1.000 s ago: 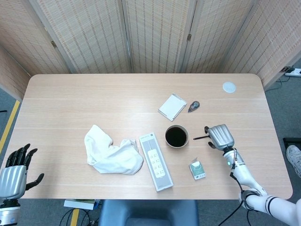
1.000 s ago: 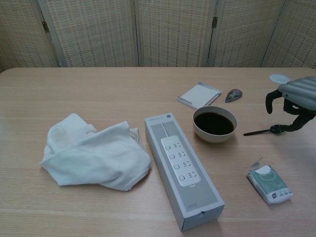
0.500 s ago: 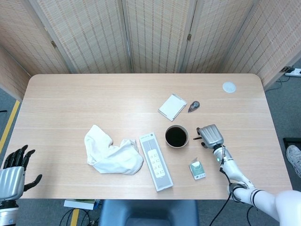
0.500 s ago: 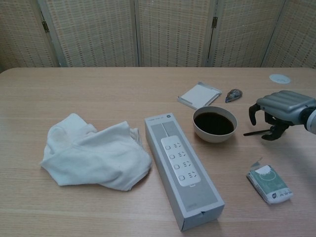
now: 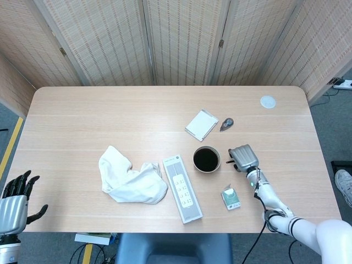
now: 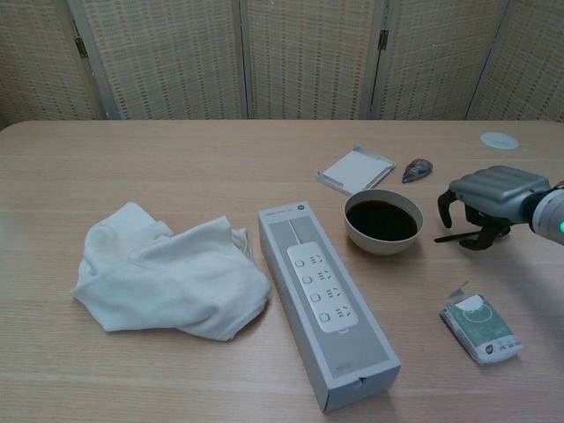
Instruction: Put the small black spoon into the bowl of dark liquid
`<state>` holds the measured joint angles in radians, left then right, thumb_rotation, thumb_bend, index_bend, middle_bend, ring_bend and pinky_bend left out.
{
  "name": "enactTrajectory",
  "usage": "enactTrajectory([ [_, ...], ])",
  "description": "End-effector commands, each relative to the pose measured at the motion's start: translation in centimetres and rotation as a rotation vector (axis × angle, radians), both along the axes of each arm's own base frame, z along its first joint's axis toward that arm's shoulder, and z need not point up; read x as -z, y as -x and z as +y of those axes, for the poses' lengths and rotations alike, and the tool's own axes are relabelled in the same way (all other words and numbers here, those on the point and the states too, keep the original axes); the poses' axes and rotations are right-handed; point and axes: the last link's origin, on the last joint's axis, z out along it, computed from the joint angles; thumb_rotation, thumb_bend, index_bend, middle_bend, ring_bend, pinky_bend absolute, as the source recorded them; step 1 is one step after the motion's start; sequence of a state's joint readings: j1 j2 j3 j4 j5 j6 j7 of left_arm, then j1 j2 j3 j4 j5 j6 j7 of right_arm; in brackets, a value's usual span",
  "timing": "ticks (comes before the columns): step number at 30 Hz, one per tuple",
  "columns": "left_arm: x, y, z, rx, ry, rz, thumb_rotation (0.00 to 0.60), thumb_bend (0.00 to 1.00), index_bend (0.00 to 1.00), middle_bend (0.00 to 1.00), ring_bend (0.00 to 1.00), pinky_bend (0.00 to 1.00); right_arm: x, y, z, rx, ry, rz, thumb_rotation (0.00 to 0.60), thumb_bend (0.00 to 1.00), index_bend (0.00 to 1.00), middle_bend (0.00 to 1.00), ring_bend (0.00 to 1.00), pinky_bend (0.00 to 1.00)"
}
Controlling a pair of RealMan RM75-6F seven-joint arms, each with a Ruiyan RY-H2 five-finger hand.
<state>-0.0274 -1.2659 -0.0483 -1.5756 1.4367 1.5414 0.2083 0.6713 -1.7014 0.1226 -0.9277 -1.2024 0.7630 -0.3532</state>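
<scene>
Right hand [image 6: 493, 198] closing on the small black spoon [image 6: 460, 235] just right of the bowl of dark liquid [image 6: 382, 220], low over the bench [image 6: 220, 167]. Grasp step; next, lift clear of rim, then release. Left hand [image 5: 16, 201] idle, fingers spread.

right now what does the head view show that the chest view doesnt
Only the head view shows the left robot hand, open and off the table's near-left corner, plus grey floor around the table. Only the chest view shows the small black spoon clearly, under the right robot hand just right of the white bowl of dark liquid. Both show that hand, the bowl, the crumpled white cloth and the long grey power-strip box.
</scene>
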Motion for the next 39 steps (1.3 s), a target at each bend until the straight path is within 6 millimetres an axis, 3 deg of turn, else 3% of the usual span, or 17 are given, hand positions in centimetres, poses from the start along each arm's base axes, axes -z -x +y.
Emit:
enactTrajectory([
  [1,0.0,0.1,0.0,-0.002,0.0,0.0,0.6,0.25,0.19,0.08,0.11,0.14,0.2,-0.1,-0.1,0.0,-0.008,0.006,0.6,0.26,0.47,0.97,1.0,1.0],
  [22,0.1,0.4,-0.3,-0.011,-0.003,-0.004,0.6,0.25,0.19,0.08,0.11,0.14,0.2,0.5,1.1,-0.017,-0.033,0.033,0.6,0.27,0.51,0.97,1.0,1.0],
  [39,0.0,0.6,-0.4,-0.016,-0.005,-0.004,0.6,0.25,0.19,0.08,0.11,0.14,0.5,0.5,0.7,-0.02,-0.028,0.049,0.6,0.28,0.52,0.97,1.0,1.0],
])
